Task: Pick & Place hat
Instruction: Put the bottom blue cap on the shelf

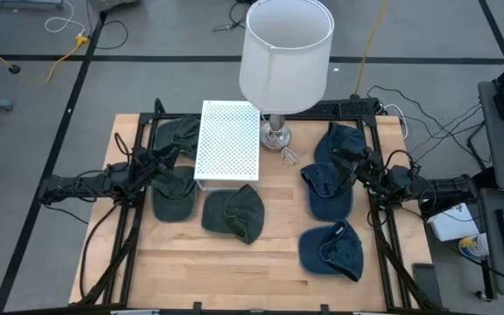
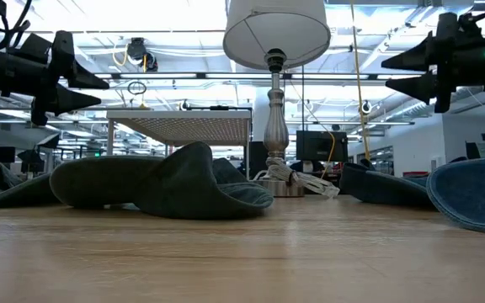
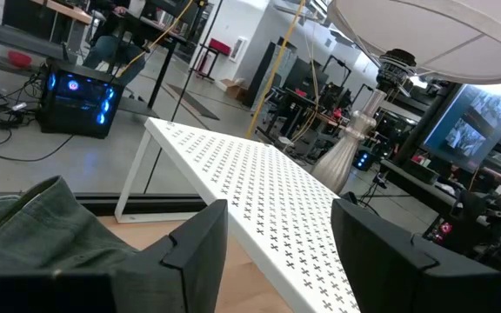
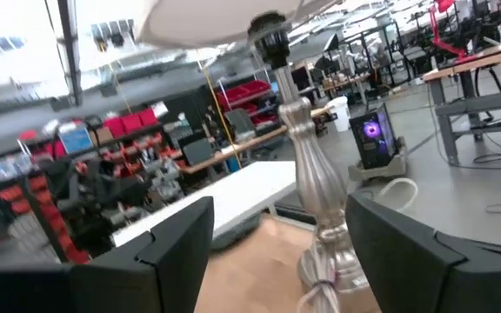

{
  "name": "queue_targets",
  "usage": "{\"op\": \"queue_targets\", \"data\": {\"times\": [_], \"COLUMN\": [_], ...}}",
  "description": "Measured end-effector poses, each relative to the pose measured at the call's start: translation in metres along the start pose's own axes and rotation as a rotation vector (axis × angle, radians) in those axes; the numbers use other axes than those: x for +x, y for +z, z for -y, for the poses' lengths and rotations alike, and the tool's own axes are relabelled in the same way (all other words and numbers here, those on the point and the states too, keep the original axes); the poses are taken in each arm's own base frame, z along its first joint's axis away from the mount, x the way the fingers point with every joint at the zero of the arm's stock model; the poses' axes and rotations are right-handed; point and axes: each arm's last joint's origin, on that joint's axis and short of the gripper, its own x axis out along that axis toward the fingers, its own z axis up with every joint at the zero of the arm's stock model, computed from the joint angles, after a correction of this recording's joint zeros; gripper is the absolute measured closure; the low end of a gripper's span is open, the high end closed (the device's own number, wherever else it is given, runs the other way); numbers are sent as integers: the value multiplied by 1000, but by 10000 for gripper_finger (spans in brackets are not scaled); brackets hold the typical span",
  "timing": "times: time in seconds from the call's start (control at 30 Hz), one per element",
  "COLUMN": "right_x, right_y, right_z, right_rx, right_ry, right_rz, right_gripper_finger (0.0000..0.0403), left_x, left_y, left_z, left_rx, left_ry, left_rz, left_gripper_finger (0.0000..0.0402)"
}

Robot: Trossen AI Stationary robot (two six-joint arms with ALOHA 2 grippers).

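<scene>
Task looks not started yet: no hat is held. Green hats (image 1: 231,213) lie left of and in front of the lamp (image 1: 283,61), blue hats (image 1: 329,191) to its right, white perforated rack (image 1: 227,143) beside the lamp base. Left gripper (image 1: 157,164) and right gripper (image 1: 360,168) hang either side of the lamp, both w/ fingers apart, empty. Only the high view shows all hats; the low view shows the grippers are well above the table (image 2: 242,252).

Bright, even overhead light on my table (image 1: 261,262); shadows soft, short. Low view: ceiling lights blow out behind the lampshade (image 2: 276,29), near tabletop blurred. My right wrist view smeared w/ motion blur; left wrist sharper, bkgd soft. Glowing blue PC (image 3: 76,91).
</scene>
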Motion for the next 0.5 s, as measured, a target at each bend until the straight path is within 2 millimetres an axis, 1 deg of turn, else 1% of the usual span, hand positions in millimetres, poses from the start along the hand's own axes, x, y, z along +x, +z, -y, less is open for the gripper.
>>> {"op": "queue_targets", "data": {"times": [0.07,0.13,0.27,0.37,0.5], "right_x": [0,1,5,10,20], "right_y": [1,0,28,42,71], "right_z": [0,-1,-9,-18,-33], "right_rx": [5,-33,-29,-78,-136], "right_ry": [-1,-14,-59,-73,-91], "right_rz": [4,-33,-20,-80,-149], "right_gripper_finger": [149,149,149,149,149], "left_x": [0,0,0,0,0], "left_y": [0,0,0,0,0], "left_z": [0,0,0,0,0], "left_rx": [0,0,0,0,0], "left_ry": [0,0,0,0,-1], "left_rz": [0,0,0,0,-1], "left_gripper_finger": [192,192,192,192,192]}}
